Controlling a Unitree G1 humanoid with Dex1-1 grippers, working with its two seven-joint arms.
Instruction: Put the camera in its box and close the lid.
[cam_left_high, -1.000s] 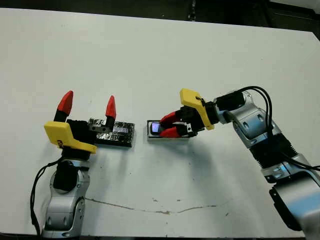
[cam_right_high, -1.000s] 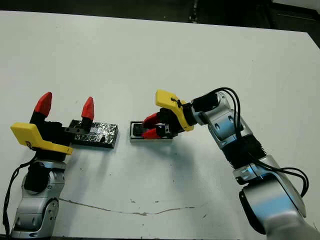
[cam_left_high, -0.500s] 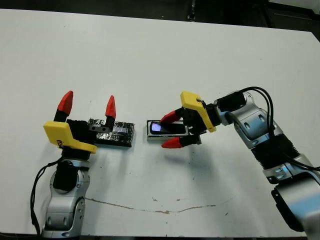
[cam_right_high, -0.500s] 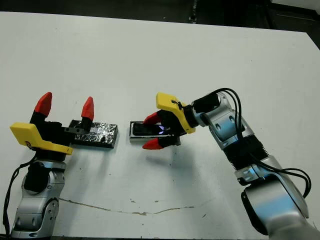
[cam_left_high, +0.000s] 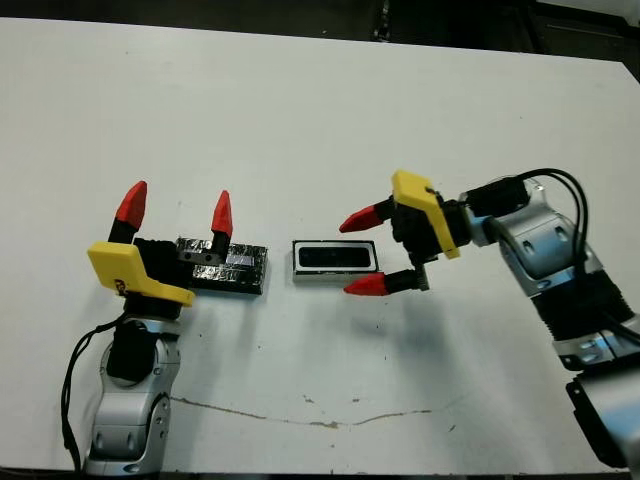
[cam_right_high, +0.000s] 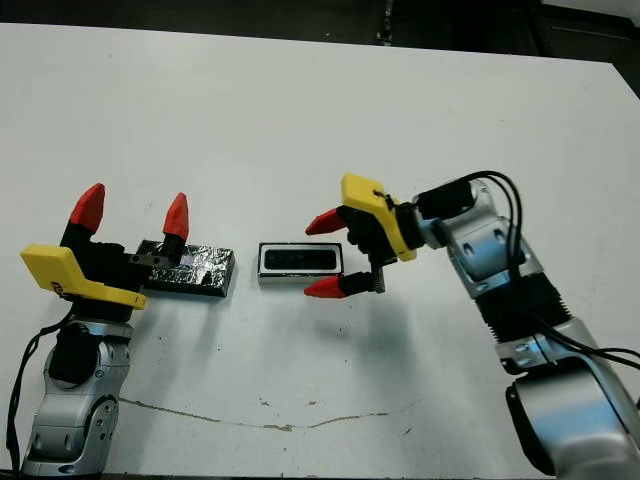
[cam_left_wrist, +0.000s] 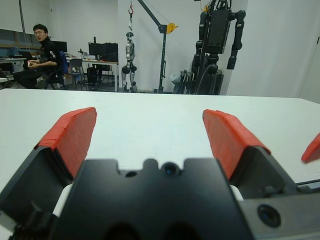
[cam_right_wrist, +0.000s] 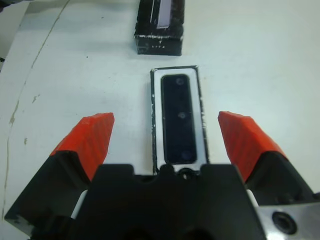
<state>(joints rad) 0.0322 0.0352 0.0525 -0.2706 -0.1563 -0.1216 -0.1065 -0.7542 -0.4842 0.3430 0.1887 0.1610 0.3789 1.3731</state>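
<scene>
Counted on the white tabletop (cam_left_high: 300, 120): one box (cam_left_high: 336, 259), one camera (cam_left_high: 337, 257), one lid (cam_left_high: 232, 268), two grippers.

Box near the middle of the tabletop, long axis left to right, white rim showing all round. Camera lying flat inside the box, filling most of the white interior; confirmed in the right wrist view, camera (cam_right_wrist: 179, 117) seated between the white rims of the box (cam_right_wrist: 156, 122). Box uncovered.

Lid flat on the tabletop just left of the box, a narrow strip of bare tabletop between them, not touching. Glossy, crinkled top surface. Also seen beyond the box in the right wrist view (cam_right_wrist: 159, 24).

Right gripper (cam_left_high: 366, 251) just right of the box's right end, fingers spread wide, holding nothing. One red tip (cam_left_high: 357, 218) on the far side of the box line, the other (cam_left_high: 366, 287) on the near side, beside the box's near right corner. Contact with the box: could not tell.

Left gripper (cam_left_high: 176, 208) at the left, over the lid's left end, fingers spread wide and pointing away from the robot, holding nothing. Right-hand red tip (cam_left_high: 221, 213) above the lid's far edge; left-hand tip (cam_left_high: 130, 204) well left of the lid. Same wide spread in the left wrist view (cam_left_wrist: 150, 135), nothing between the fingers.

One seated person (cam_left_wrist: 39, 55) far beyond the tabletop in the left wrist view.
</scene>
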